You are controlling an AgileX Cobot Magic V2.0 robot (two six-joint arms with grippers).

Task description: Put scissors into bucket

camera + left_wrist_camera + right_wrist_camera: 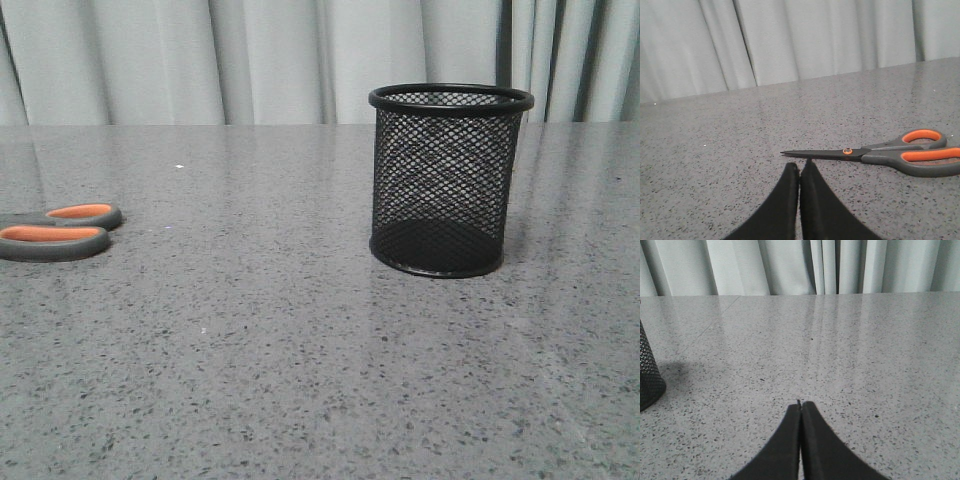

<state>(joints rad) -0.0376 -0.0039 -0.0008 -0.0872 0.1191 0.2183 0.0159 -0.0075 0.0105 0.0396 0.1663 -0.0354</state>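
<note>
Grey speckled stone table (300, 380), pale curtains behind | grey-and-orange-handled scissors (58, 232) flat, well left of black wire-mesh bucket (447, 180) | L gripper (799, 167) + R gripper (800, 405) both clenched, empty | tip: unclench L, approach blades near pivot.

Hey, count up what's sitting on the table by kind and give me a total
Grey-handled, orange-lined scissors: 1
Black wire-mesh cylindrical bucket: 1
Total on the speckled grey table: 2
</note>
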